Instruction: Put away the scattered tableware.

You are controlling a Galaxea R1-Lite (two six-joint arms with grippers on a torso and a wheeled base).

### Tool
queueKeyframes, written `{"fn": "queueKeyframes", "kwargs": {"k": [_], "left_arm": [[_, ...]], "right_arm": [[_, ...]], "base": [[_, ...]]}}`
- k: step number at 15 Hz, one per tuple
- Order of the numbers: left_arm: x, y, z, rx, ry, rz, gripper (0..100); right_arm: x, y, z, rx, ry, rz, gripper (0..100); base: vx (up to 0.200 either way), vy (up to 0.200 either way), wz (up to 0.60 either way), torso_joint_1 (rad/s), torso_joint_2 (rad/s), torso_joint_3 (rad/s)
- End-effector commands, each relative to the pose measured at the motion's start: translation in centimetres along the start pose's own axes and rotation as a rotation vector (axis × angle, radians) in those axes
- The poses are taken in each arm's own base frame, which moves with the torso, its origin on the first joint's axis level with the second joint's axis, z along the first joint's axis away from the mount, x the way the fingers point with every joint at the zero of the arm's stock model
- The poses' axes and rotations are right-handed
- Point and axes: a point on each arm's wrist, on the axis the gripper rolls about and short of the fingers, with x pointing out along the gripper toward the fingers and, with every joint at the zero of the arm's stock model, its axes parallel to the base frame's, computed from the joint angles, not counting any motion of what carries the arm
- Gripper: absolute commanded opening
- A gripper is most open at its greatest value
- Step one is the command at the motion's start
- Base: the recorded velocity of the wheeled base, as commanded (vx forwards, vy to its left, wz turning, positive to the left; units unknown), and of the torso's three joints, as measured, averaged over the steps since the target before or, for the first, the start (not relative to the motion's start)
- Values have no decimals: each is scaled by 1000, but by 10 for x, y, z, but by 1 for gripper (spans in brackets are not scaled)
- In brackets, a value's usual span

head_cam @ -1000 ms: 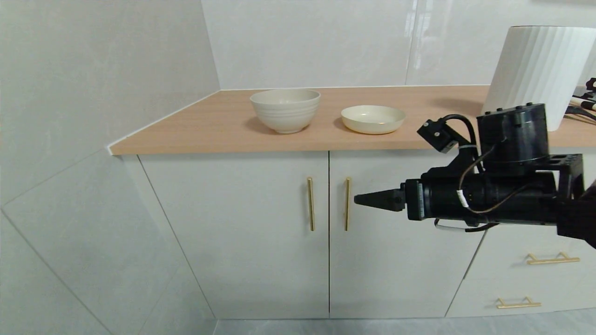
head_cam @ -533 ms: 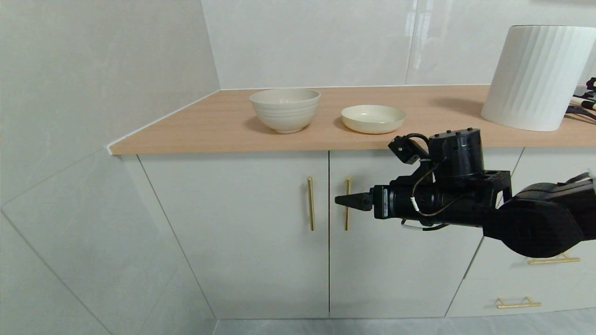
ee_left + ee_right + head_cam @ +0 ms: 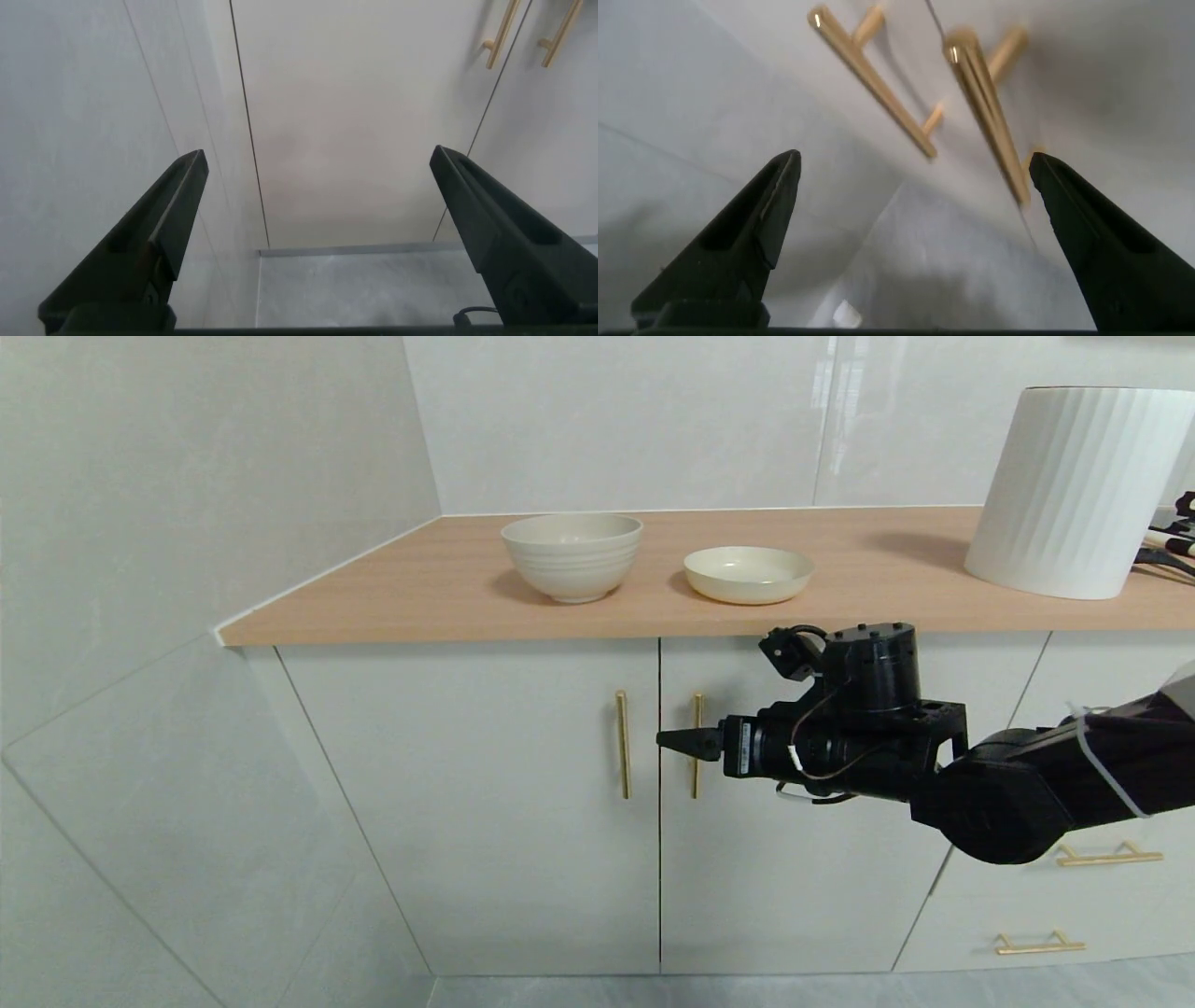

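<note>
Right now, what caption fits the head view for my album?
Open right gripper near the right cupboard door's gold handle; bowl and dish sit on the counter.

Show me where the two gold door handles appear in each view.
Head view: the two gold door handles stand upright on the cabinet, behind the right pincer.
Left wrist view: handles far off, beyond the open left pincer.
Right wrist view: handles close ahead of the open right pincer.
Shared landmark: the grey floor below the cabinet.

Right gripper (image 3: pixel 665 740) points level, fingers apart; left gripper (image 3: pixel 318 157) likewise spread
</note>
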Motion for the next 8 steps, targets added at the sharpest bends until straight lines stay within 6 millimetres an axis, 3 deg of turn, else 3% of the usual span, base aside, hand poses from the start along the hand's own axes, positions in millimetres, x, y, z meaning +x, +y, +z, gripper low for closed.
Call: {"fn": "queueKeyframes", "kwargs": {"k": [1,4,8], "left_arm": [[0,0,0,0,0,0,100],[0,0,0,0,0,0,100],[0,0,0,0,0,0,100]], "right_arm": [[15,-9,-11,-1,-6,-8,100],[24,-14,-14,-10,-55,-31,100],[25,-5,-15,15,-82,4,100]], "base": [[0,0,0,0,0,0],[0,0,0,0,0,0],[0,0,0,0,0,0]]}}
